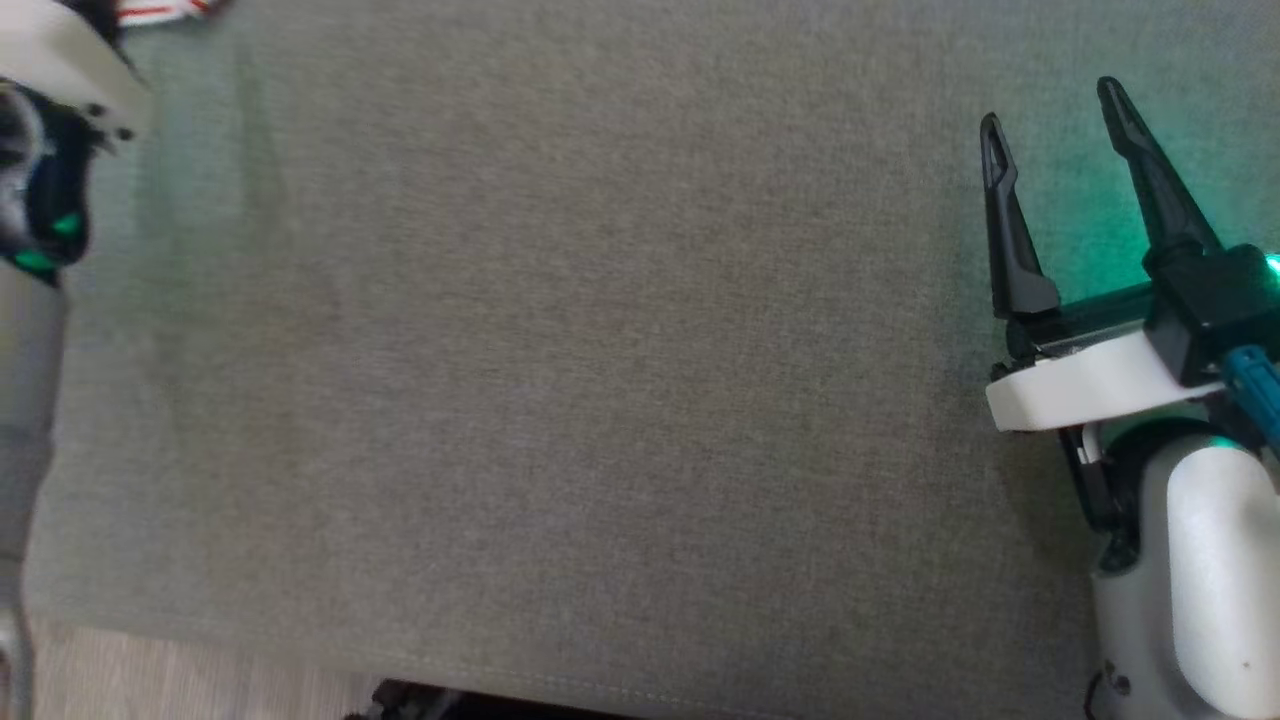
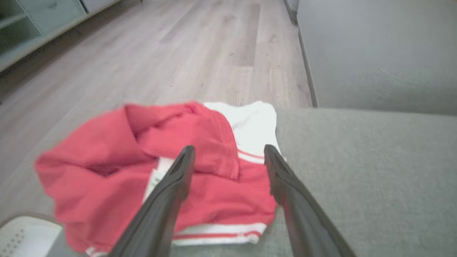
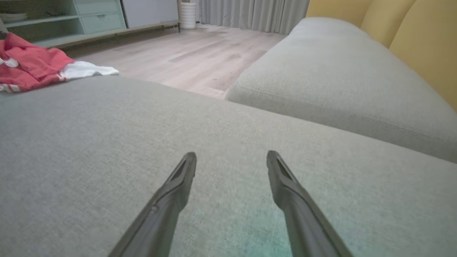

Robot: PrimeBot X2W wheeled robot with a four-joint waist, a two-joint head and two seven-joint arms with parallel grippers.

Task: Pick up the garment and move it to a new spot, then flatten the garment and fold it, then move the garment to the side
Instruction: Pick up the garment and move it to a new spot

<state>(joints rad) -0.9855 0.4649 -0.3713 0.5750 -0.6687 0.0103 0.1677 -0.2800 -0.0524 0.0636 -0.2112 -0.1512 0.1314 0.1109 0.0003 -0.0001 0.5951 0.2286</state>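
The garment (image 2: 200,171) is red with white panels and red-white striped trim. It lies crumpled at a corner of the grey cushion (image 2: 357,178), partly hanging over the edge. My left gripper (image 2: 228,151) hovers open just above it, fingers apart, nothing between them. A sliver of the striped trim (image 1: 165,12) peeks at the head view's top left, beside my left wrist. In the right wrist view the garment (image 3: 34,67) lies far off at the upper left. My right gripper (image 1: 1055,115) stands open over bare cushion at the right, and its fingers (image 3: 185,171) hold nothing.
The grey cushion (image 1: 600,350) spans the head view, its front edge along the bottom. A second grey cushion (image 3: 339,82) and yellow backrests (image 3: 421,39) lie beyond. Wooden floor (image 2: 178,53), a pale green cabinet (image 3: 71,18) and curtains are farther off.
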